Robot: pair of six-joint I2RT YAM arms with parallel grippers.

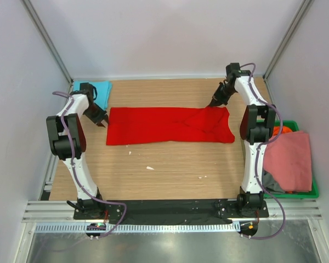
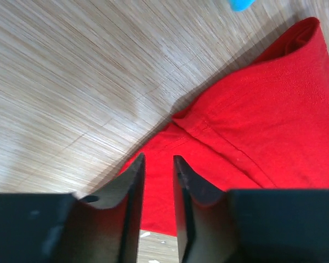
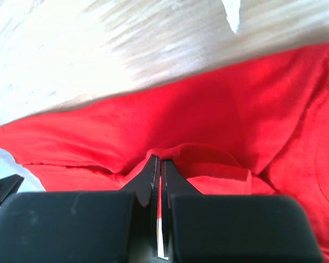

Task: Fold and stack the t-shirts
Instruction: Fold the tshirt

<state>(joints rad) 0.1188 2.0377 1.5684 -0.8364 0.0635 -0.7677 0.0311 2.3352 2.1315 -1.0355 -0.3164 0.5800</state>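
Note:
A bright red t-shirt lies on the wooden table as a long folded strip, bunched at its right end. My left gripper hovers at the strip's left edge, jaws a little open with nothing between them; red cloth lies beneath. My right gripper is shut on a raised fold of the red cloth at the strip's far right corner. A turquoise t-shirt lies folded at the back left, partly hidden by the left arm.
A green crate stands off the table's right side, holding a salmon pink tee, an orange one and a dark grey one. White walls close in the back and sides. Small white specks dot the wood.

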